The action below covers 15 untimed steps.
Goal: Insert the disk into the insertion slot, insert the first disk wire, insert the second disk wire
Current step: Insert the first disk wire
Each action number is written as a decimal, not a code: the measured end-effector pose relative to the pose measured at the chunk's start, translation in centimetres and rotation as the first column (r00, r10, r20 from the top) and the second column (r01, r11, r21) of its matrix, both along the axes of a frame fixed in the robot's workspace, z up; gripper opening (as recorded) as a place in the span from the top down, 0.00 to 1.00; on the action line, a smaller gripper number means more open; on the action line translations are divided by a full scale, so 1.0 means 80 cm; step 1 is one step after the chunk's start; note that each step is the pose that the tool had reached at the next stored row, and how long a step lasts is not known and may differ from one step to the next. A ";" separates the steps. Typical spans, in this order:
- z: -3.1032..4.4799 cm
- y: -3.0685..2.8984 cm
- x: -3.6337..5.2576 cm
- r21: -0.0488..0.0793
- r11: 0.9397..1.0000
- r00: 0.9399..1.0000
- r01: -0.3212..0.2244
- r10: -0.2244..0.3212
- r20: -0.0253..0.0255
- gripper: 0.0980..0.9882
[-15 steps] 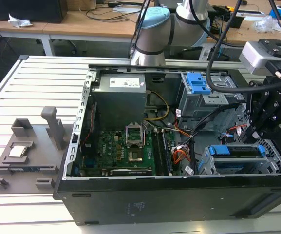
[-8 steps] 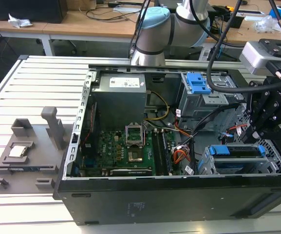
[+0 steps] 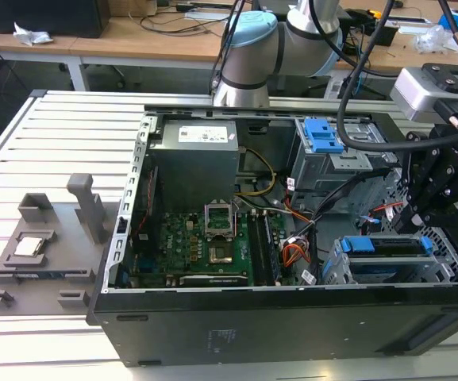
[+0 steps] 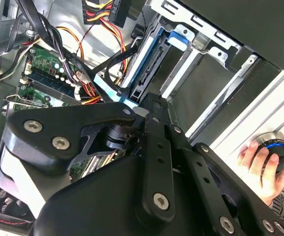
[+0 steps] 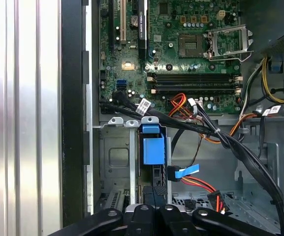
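The disk (image 3: 387, 246) in its blue carrier (image 5: 153, 147) sits edge-on inside the insertion slot (image 3: 338, 268), the grey metal bay (image 5: 113, 157) at the case's corner on the exterior view's right. My gripper (image 5: 155, 212) hangs right at the disk's outer end (image 4: 138, 87), its black fingers (image 5: 144, 214) close together with nothing clearly between them. In the exterior view the gripper (image 3: 417, 226) stands just above the carrier's end. A loose wire with a flat blue plug (image 5: 186, 171) and a red-yellow-orange wire (image 5: 202, 185) lie beside the slot.
A taller grey cage with a blue clip (image 3: 324, 135) stands behind the slot. Black cable bundles (image 5: 215, 132) cross between motherboard (image 3: 213, 238) and bay. A hand (image 4: 261, 164) rests on a knob outside the case. A grey fixture (image 3: 30, 254) lies on the slatted table.
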State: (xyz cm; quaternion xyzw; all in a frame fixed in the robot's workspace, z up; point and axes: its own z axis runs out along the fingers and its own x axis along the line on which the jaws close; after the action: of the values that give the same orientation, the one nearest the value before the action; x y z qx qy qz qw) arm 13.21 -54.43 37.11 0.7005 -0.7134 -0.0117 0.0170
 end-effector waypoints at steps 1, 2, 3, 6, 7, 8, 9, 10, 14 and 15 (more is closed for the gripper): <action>0.0000 0.0000 0.000 0.000 1.000 1.000 0.000 0.000 0.000 0.92; 0.0000 0.0000 0.000 0.000 1.000 1.000 0.000 0.000 0.000 0.85; 0.0000 0.0000 0.000 0.000 1.000 1.000 0.000 0.000 0.000 0.78; 0.0000 0.0000 0.000 0.000 1.000 1.000 0.000 0.000 0.000 0.70; 0.0000 0.0000 0.000 0.000 1.000 1.000 0.000 0.000 0.000 0.70; 0.0000 0.0000 0.000 0.000 1.000 1.000 -0.001 0.001 0.000 0.70; 0.0000 -0.0001 0.000 0.000 1.000 1.000 -0.031 0.031 0.000 0.70; 0.0000 0.0000 0.000 0.000 0.996 0.996 -0.094 0.094 0.000 0.70; 0.0000 0.0039 0.003 0.000 0.994 0.994 -0.111 0.111 0.000 0.70; 0.0000 0.0061 0.005 0.000 0.993 0.993 -0.114 0.114 0.000 0.70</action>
State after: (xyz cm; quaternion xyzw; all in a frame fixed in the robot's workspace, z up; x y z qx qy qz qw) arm 13.59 -53.95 37.11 0.7400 -0.6723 -0.0107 0.0176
